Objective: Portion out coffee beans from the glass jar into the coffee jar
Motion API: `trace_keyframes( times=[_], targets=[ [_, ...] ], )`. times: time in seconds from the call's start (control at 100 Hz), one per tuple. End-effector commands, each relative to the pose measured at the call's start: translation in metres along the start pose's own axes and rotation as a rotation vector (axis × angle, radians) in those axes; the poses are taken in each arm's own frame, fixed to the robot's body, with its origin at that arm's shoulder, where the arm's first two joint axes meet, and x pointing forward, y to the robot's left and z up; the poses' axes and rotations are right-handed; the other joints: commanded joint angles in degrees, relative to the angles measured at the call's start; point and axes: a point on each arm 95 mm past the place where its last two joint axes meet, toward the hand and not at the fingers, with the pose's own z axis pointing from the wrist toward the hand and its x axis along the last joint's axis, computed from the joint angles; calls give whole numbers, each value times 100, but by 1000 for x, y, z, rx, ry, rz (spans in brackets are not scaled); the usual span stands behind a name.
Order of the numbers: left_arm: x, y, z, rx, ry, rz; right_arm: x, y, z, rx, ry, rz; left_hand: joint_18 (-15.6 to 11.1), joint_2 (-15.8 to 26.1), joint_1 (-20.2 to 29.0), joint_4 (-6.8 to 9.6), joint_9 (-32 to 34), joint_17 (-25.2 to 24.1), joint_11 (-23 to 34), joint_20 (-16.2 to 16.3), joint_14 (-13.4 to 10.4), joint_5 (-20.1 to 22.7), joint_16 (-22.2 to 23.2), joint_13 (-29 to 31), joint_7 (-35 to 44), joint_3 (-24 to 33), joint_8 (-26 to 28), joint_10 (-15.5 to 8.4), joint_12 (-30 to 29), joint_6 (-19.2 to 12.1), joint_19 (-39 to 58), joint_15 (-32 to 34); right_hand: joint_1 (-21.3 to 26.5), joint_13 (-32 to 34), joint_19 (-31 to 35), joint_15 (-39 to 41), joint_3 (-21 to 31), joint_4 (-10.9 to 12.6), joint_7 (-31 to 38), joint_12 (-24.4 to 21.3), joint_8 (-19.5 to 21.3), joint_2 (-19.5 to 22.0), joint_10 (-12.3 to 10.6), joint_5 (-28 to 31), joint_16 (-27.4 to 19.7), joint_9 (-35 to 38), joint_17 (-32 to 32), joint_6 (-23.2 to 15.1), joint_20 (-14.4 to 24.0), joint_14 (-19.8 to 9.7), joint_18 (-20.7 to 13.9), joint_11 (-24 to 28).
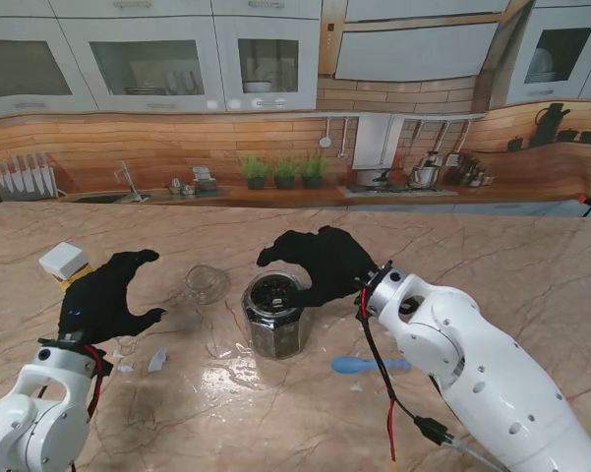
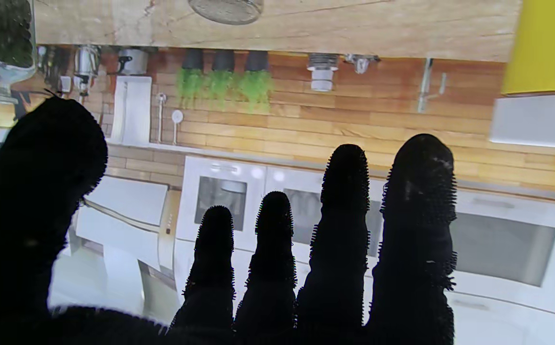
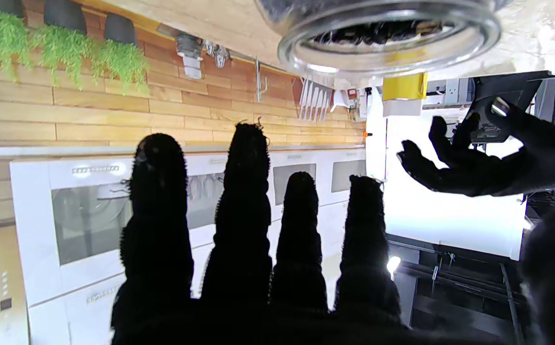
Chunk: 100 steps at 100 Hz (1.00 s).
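A faceted glass jar holding dark coffee beans stands open-topped at the table's middle; its rim shows in the right wrist view. A round clear glass piece, a lid or a small dish, lies to its left and farther from me, also seen as a glass piece in the left wrist view. My right hand hovers just beyond and right of the jar, fingers spread, holding nothing. My left hand is open at the left, apart from the jar, fingers spread.
A blue spoon lies on the table nearer to me, right of the jar, by my right forearm. A white and yellow box sits at the far left. Small clear scraps lie near my left wrist.
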Motion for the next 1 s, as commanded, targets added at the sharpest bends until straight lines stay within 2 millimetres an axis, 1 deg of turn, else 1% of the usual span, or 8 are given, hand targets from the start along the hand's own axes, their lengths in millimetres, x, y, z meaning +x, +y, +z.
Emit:
trace_keyframes(
  times=[0.0, 0.13, 0.21, 0.39, 0.56, 0.7, 0.87, 0.99],
  targets=[
    [5, 3, 5, -20, 11, -6, 3, 3, -6, -16, 4, -5, -58, -31, 157, 164, 36, -24, -137, -95, -90, 26, 63, 62, 197, 171, 85, -126, 37, -181, -92, -84, 144, -73, -33, -14, 27, 87, -53, -44, -29, -184, 60, -111, 1, -205, -68, -34, -54, 89, -44, 28],
    [18, 11, 17, -60, 33, -1, 0, 5, -18, -26, -33, 3, 4, -120, 265, 172, -61, -240, -168, -269, -128, 22, 27, -173, 243, 364, 112, -217, 38, -246, -497, -310, 706, -363, -429, -491, 195, 166, -152, -356, -91, -677, 57, -184, -418, -206, -350, -78, -352, 259, 102, -357],
    [25, 15, 24, -89, 38, 3, -3, 5, -26, -30, -58, 0, 225, -205, 338, 164, -173, -451, -214, -348, -79, 14, -7, -452, 255, 479, 119, -265, 31, -338, -821, -485, 1028, -598, -630, -690, 290, 222, -243, -560, -167, -914, 74, -282, -680, -228, -494, -81, -657, 382, 135, -530],
    [35, 27, 38, -154, 42, 44, -10, 3, -45, -32, -107, -7, 624, -407, 460, 142, -433, -912, -338, -377, 136, 51, -97, -1141, 255, 671, 117, -374, -8, -541, -1305, -779, 985, -620, -704, -662, 284, 226, -209, -598, -170, -861, 88, -240, -739, -222, -550, -62, -773, 383, 173, -561],
    [39, 39, 51, -237, 45, 103, -15, -1, -57, -25, -134, -17, 883, -513, 454, 94, -661, -1153, -432, -186, 287, 106, 81, -1526, 246, 778, 123, -534, 14, -847, -1440, -695, 905, -617, -697, -604, 279, 233, -165, -597, -162, -818, 84, -176, -745, -182, -557, -63, -829, 371, 188, -533],
    [44, 49, 64, -284, 65, 134, -20, -7, -66, -13, -155, -20, 784, -599, 421, 70, -806, -1027, -479, -105, 272, 78, 204, -1444, 249, 821, 158, -635, 49, -931, -1406, -653, 819, -576, -652, -553, 310, 245, -157, -573, -163, -798, 61, -167, -728, -127, -547, -70, -848, 357, 233, -471],
    [52, 66, 77, -325, 76, 175, -24, -13, -73, -4, -178, -17, 526, -714, 396, 30, -1003, -707, -477, -98, 221, -29, 334, -1324, 266, 946, 189, -577, 92, -945, -1315, -583, 791, -577, -613, -545, 333, 247, -143, -563, -159, -791, 71, -128, -722, -115, -541, -66, -870, 342, 227, -449],
    [54, 80, 87, -337, 69, 202, -26, -15, -77, 0, -185, -17, 422, -730, 366, 11, -1179, -616, -461, -135, 189, -128, 400, -1368, 289, 998, 209, -570, 125, -975, -1286, -572, 760, -560, -586, -532, 336, 246, -135, -559, -156, -771, 69, -110, -713, -103, -526, -66, -880, 347, 216, -442]
  ],
)
